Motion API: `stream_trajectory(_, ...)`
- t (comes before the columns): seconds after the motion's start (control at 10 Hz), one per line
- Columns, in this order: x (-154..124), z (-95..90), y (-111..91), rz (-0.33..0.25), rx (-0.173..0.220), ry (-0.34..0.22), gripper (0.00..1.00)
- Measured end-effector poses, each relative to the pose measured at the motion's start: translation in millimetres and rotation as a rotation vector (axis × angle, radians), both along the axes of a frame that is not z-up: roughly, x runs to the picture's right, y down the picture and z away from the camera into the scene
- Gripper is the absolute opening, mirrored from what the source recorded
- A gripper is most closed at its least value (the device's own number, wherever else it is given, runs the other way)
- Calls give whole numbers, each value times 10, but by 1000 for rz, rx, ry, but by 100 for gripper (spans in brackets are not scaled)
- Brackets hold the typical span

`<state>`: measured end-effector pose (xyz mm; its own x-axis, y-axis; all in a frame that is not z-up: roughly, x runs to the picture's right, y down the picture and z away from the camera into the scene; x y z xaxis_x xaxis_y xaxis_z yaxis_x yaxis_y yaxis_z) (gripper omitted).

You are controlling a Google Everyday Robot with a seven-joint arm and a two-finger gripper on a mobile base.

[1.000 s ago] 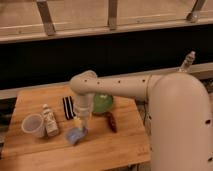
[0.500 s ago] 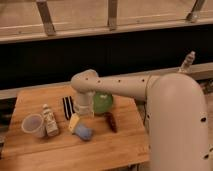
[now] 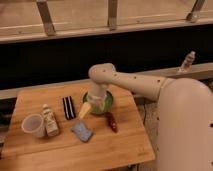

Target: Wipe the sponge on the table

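Sponge (image 3: 81, 131): light-blue, soft, wavy-edged, flat on plank-grained wooden table (image 3: 60, 150); bare wood toward front edge. Gripper (image 3: 86, 110) near behind it, beside round green pan (image 3: 107, 104); grip state: open.

Table (image 3: 116, 146) matt wood (plank grain visible); sponge (image 3: 81, 131) soft, matt; gripper (image 3: 85, 111) smooth, over table near sponge.

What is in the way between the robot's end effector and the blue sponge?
Nothing visible. The end effector hovers just beyond the sponge, which lies on the table, with only wood showing between them. The black striped block sits off to the left, and the green pan is behind the end effector.
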<state>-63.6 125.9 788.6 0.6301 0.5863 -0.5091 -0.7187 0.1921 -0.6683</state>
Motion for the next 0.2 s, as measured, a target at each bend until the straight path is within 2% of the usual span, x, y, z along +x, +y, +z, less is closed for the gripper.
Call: stream_trajectory(0.2, 473, 161, -201, 131, -5, 56, 80)
